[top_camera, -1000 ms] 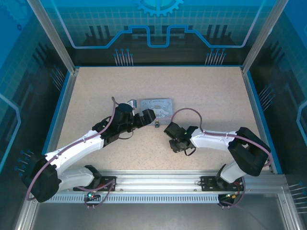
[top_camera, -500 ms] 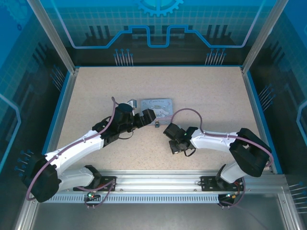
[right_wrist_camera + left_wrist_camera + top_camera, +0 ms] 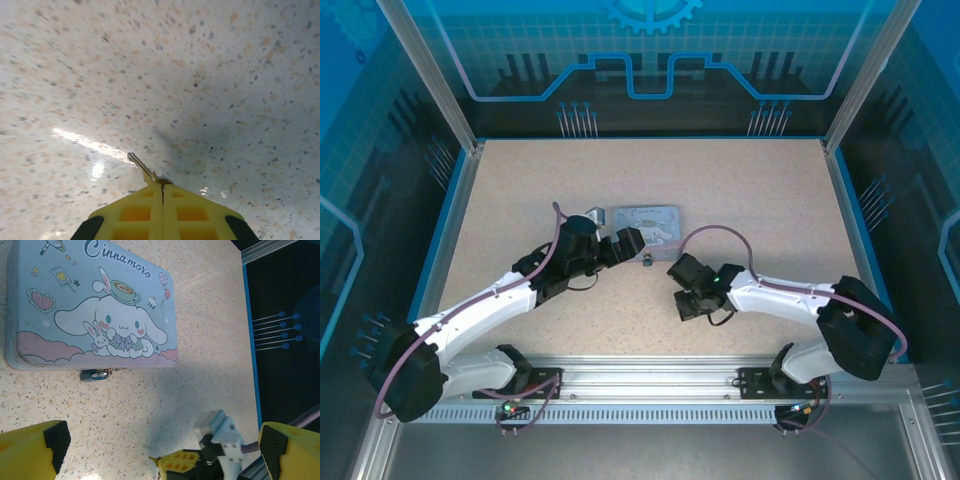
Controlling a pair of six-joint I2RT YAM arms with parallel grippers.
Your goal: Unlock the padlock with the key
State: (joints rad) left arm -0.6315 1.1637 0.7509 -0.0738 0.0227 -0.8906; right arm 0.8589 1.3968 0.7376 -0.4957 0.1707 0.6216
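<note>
Right gripper (image 3: 162, 189) is rising, jaws pinching the key (image 3: 142, 167) by its head. Left gripper (image 3: 627, 243) jaws are hanging wide; padlock (image 3: 98, 374) is lying against the tin (image 3: 90, 300). Key's thin and slick, likely twisting unless pinched at the head.

Table (image 3: 750, 185): speckled beige top, blue-edged. Lying on it, mid-table: pale blue cartoon tin (image 3: 90, 305), flat, lid up; padlock (image 3: 96, 375) just beside the tin's near edge.
</note>
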